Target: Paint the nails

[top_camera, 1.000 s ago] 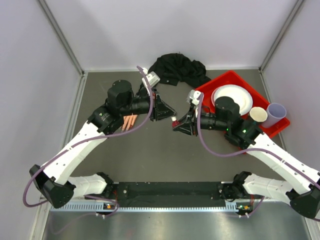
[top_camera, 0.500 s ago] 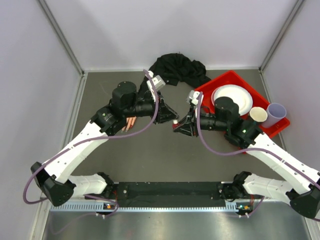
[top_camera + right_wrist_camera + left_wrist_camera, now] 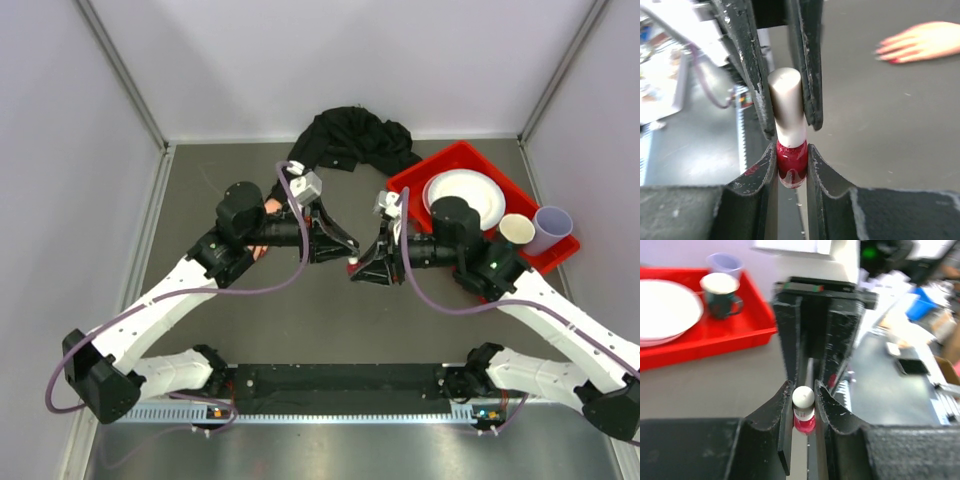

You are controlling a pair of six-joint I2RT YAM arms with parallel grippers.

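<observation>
A small red polish bottle [image 3: 791, 161] with a white cap [image 3: 787, 107] hangs above the table between both grippers. My right gripper [image 3: 791, 150] is shut on the red glass body. My left gripper [image 3: 803, 390] faces it and is shut on the white cap [image 3: 803, 396], which sits on the bottle. In the top view the two grippers meet tip to tip, left [image 3: 345, 247] and right [image 3: 357, 268]. The peach mannequin hand [image 3: 922, 41] lies flat on the table, one nail [image 3: 894, 60] looking red, the others greyish. From above my left arm covers most of the hand [image 3: 271, 206].
The hand's black sleeve [image 3: 355, 140] is bunched at the back of the table. A red tray [image 3: 415, 180] at the back right holds a white plate [image 3: 465, 195], a dark mug [image 3: 517, 229] and a lilac cup [image 3: 552, 225].
My left arm has swung nearer and to the right, bringing its fingers up against the right gripper at the bottle. It now covers the mannequin fingers. The right gripper shifted slightly nearer.
</observation>
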